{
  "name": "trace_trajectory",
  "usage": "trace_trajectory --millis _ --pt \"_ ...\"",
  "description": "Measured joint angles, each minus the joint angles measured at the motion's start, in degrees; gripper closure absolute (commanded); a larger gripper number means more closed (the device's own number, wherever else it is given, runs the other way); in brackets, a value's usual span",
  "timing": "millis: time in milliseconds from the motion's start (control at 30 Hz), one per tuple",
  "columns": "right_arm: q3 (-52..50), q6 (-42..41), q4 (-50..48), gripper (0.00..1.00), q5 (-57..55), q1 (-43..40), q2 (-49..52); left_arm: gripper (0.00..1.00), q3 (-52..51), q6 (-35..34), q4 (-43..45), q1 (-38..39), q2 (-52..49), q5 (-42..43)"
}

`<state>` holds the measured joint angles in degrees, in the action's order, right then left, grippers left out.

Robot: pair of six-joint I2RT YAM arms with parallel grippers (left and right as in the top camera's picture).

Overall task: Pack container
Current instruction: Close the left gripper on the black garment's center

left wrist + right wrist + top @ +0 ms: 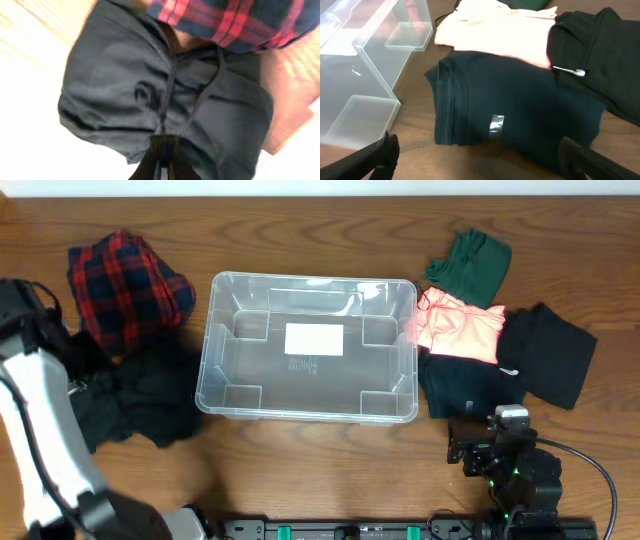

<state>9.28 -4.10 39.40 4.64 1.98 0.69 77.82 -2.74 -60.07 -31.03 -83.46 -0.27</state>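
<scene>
The clear container (207, 370) stands empty mid-table, a white label (314, 339) on its bottom. Left of it lies a black drawstring garment (150, 395) below a red plaid one (128, 285). In the left wrist view my left gripper (162, 162) is shut, pinching a fold of the black garment (125, 90), with the plaid garment (235, 20) beyond. My right gripper (480, 167) stands open low over the table in front of a folded dark navy garment (520, 110). Nothing is between its fingers.
Right of the container lie a green garment (470, 262), a pink one (460, 328), a black one (548, 350) and the navy one (465, 392). The container's corner (365, 65) is close on the right gripper's left. The left arm (40, 420) runs along the table's left side.
</scene>
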Motion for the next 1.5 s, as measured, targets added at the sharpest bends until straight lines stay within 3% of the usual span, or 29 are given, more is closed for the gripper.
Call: trace_trajectory --millis 300,367,467,533,633,900,1067,1133,1500 --pt "0.0 0.0 0.0 0.01 0.0 0.0 0.0 0.92 0.0 0.0 -0.8 0.0 4.5 -0.1" --pt "0.0 0.0 0.0 0.01 0.0 0.0 0.0 0.83 0.0 0.2 -1.0 0.0 4.2 -0.1" --pt "0.0 0.0 0.0 0.01 0.0 0.0 0.0 0.56 0.0 -0.1 -0.7 0.0 2.3 -0.1" --pt "0.0 0.0 0.0 0.01 0.0 0.0 0.0 0.5 0.0 0.3 -0.2 0.0 0.4 -0.1" --pt "0.0 0.0 0.0 0.01 0.0 0.0 0.0 0.49 0.0 0.0 0.5 0.0 -5.2 -0.1" --pt "0.0 0.0 0.0 0.01 0.0 0.0 0.0 0.52 -0.1 0.0 2.2 0.0 -21.9 1.4" --pt "0.0 0.0 0.0 0.01 0.0 0.0 0.0 0.87 0.0 -0.1 3.5 -0.1 -27.7 0.9" --pt "0.0 0.0 0.0 0.01 0.0 0.0 0.0 0.94 0.5 0.1 3.3 -0.2 -28.3 0.0" --pt "0.0 0.0 0.0 0.01 0.0 0.0 0.0 0.94 2.5 0.2 1.4 -0.2 -30.7 -0.2"
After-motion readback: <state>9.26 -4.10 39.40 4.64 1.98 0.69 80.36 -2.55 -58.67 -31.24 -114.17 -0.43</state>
